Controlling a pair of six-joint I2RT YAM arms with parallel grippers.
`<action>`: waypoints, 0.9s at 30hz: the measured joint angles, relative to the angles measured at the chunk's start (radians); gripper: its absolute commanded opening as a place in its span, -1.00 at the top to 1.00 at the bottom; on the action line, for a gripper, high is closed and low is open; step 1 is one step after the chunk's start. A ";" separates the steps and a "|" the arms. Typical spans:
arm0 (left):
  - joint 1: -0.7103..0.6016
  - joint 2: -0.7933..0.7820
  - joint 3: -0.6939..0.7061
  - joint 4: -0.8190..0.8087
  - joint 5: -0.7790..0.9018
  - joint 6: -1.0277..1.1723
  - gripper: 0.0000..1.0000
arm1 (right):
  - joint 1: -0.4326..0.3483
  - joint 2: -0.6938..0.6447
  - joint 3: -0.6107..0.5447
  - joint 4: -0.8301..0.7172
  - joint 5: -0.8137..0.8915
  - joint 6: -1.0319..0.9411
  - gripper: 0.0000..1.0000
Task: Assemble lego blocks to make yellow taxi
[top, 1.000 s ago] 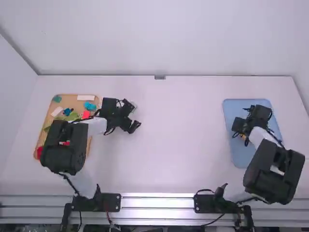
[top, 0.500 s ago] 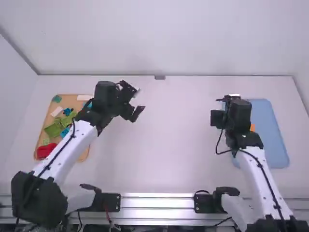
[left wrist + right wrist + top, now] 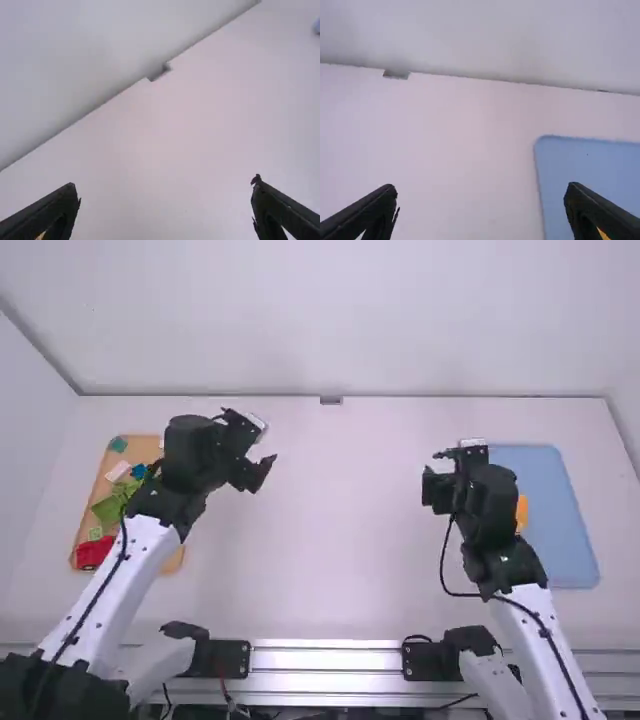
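Observation:
In the high view my left gripper (image 3: 262, 448) is raised over the table just right of the wooden tray (image 3: 98, 495); in the left wrist view the left gripper (image 3: 165, 207) is open and holds nothing. My right gripper (image 3: 440, 475) hangs by the left edge of the blue tray (image 3: 560, 510). Its fingers stand wide apart around nothing in the right wrist view, where I see the right gripper (image 3: 481, 207). A yellow-orange block piece (image 3: 521, 511) lies on the blue tray, partly hidden behind the right arm. Green blocks (image 3: 106, 508) and a red block (image 3: 93, 552) lie on the wooden tray.
The wooden tray also bears a white block (image 3: 118, 471), a teal block (image 3: 118, 444) and a blue block (image 3: 139, 471). The left arm covers part of it. Bare white table (image 3: 350, 530) stretches between the trays. A wall rises along the far edge.
The right arm has lifted off the blue tray and swung left, uncovering part of the yellow-orange piece. The left arm rose from near the wooden tray, then shifted slightly left.

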 measured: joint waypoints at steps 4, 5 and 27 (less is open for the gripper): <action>0.063 -0.065 -0.064 0.061 -0.053 -0.043 -0.62 | -0.063 -0.064 -0.066 0.063 -0.051 0.024 -0.58; 0.082 -0.085 -0.084 0.082 -0.070 -0.059 -0.57 | -0.085 -0.085 -0.088 0.085 -0.066 0.030 -0.53; 0.150 -0.570 -0.561 0.257 -0.211 -0.367 0.40 | -0.152 -0.571 -0.567 0.218 -0.111 0.042 0.43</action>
